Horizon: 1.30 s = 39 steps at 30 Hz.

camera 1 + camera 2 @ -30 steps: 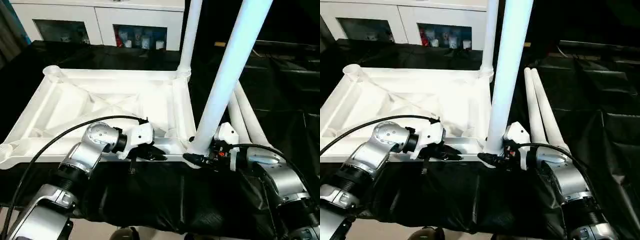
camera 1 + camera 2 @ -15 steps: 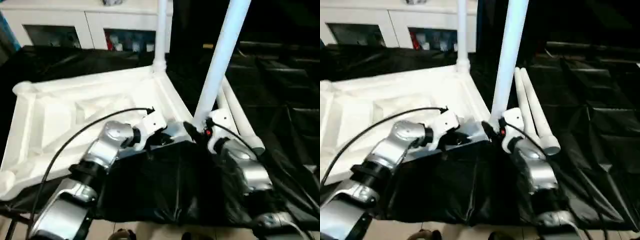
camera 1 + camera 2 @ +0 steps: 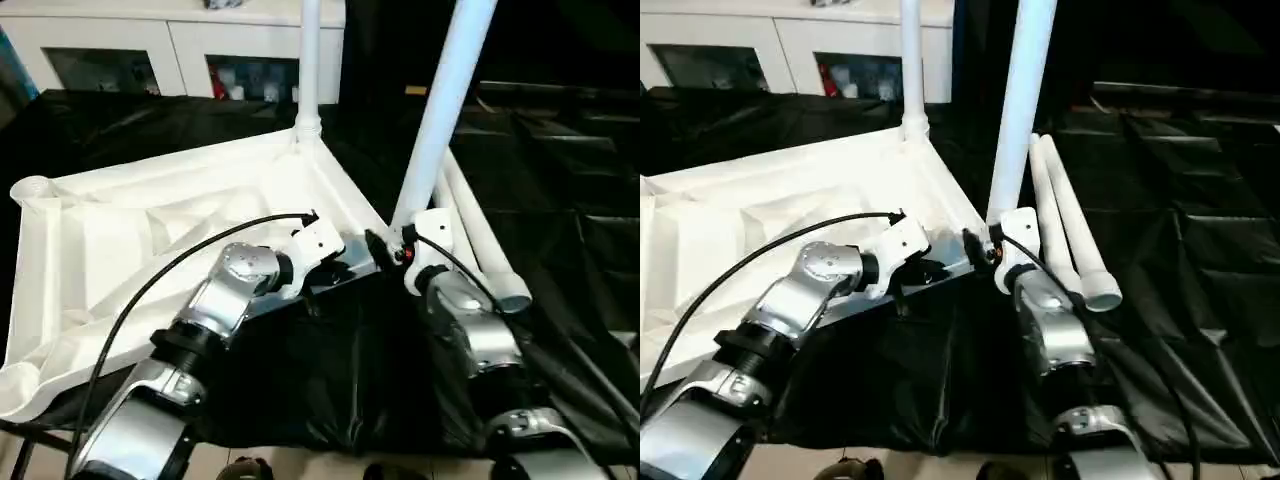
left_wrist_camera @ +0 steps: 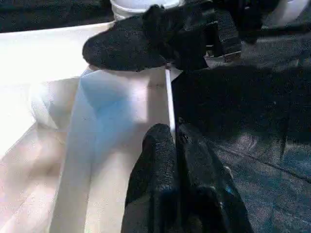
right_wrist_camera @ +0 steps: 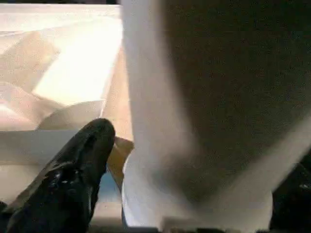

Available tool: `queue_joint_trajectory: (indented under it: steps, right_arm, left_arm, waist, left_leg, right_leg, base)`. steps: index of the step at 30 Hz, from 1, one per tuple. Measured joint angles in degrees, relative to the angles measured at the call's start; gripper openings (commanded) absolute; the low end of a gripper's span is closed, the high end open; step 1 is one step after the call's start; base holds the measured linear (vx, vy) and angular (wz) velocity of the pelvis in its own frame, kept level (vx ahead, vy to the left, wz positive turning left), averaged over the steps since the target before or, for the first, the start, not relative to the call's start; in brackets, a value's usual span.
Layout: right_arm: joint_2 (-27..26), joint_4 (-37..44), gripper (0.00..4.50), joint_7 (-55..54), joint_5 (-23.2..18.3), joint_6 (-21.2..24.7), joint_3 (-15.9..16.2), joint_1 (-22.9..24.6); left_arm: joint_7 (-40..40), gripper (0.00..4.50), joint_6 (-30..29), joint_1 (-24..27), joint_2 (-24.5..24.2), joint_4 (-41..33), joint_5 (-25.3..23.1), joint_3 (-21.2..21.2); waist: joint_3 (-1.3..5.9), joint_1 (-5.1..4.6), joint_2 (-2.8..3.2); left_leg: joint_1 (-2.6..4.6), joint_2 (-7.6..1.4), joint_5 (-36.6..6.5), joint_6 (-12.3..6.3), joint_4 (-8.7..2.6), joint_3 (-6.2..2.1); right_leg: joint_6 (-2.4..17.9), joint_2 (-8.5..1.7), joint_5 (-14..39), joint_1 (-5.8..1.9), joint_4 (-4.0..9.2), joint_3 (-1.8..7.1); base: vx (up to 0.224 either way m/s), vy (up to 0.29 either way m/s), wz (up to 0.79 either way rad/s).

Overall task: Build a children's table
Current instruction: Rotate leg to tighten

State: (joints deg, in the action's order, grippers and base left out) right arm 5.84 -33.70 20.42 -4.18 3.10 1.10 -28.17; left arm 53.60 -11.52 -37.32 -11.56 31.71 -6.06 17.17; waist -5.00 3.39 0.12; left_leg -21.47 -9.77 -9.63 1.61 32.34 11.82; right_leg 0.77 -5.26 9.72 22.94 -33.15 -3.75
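Tabletop (image 3: 150, 230) upside down, centre-left on black surface (image 3: 560, 130) | we count two legs (image 3: 440, 110) standing in its sockets, two legs (image 3: 1070, 230) lying right, unfitted | left tool (image 4: 176, 145) clenched on rim | right tool (image 3: 388, 250) around near leg's foot, grip unclear
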Motion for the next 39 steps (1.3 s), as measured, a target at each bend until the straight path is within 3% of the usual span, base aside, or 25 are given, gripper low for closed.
queue_joint_trajectory:
  steps: [7, 14, 15, 23, 31, 39]
  right_arm:
    - [9.1, 6.7, 3.97, 19.2, -2.6, 0.7, 3.9, 2.9]
    - [15.9, 11.3, 3.97, 36.2, -6.8, 5.5, 7.5, 4.3]
    - [16.5, 11.5, 3.72, 37.8, -7.0, 5.8, 7.9, 4.3]
    - [18.8, 12.3, 3.08, 44.0, -7.2, 7.1, 9.8, 4.1]
    - [16.7, 13.3, 2.78, 41.2, -7.3, 8.1, 9.2, 5.3]
    - [4.2, 8.9, 2.75, 14.4, -4.9, 7.9, 2.0, 4.5]
  left_arm:
    - [7.1, 0.00, 3.0, 1.0, -3.9, -1.2, 2.0, -0.3]
    - [16.6, 0.00, 7.1, 1.8, -8.5, -1.0, 4.2, 0.5]
    - [17.5, 0.00, 7.5, 1.8, -8.8, -0.9, 4.3, 0.6]
    - [23.3, 0.00, 10.5, 1.2, -10.8, 1.3, 5.0, 0.7]
    - [22.4, 0.00, 10.3, 0.2, -10.4, 3.3, 5.2, 0.5]
    - [9.7, 0.00, 3.4, -1.0, -5.7, 4.4, 3.2, -1.7]
  waist:
    - [-0.01, 0.27, 0.17]
    - [-0.03, 0.76, 0.21]
    - [-0.03, 0.90, 0.21]
    - [-0.02, 1.68, 0.19]
    - [0.00, 1.73, 0.16]
    - [-0.02, 0.30, 0.12]
  left_leg:
    - [-0.44, -0.15, 0.2, -0.29, -0.05, -0.04]
    - [-0.50, -0.14, 0.0, -0.03, 0.19, -0.04]
    - [-0.49, -0.14, 0.0, -0.03, 0.19, -0.04]
    - [-0.49, -0.15, 0.0, -0.03, 0.20, -0.03]
    - [-0.43, -0.17, 0.0, -0.03, 0.25, -0.03]
    - [-0.12, -0.14, 0.0, 0.04, 0.30, -0.04]
  right_leg:
    - [-0.2, 0.09, 0.1, 0.33, 0.00, -0.18]
    - [-0.1, 0.07, 0.1, 0.28, -0.03, -0.12]
    - [-0.1, 0.06, 0.1, 0.28, -0.04, -0.12]
    - [-0.1, 0.06, 0.1, 0.27, -0.07, -0.11]
    - [-0.1, 0.06, 0.1, 0.25, -0.17, -0.11]
    - [-0.3, 0.00, 0.2, 0.21, -0.23, -0.07]
  base:
    - [0.015, -0.004, 0.00]
    - [0.000, 0.000, 0.00]
    - [0.000, 0.000, 0.00]
    - [0.000, 0.000, 0.00]
    - [0.000, 0.000, 0.00]
    - [0.000, 0.000, 0.00]
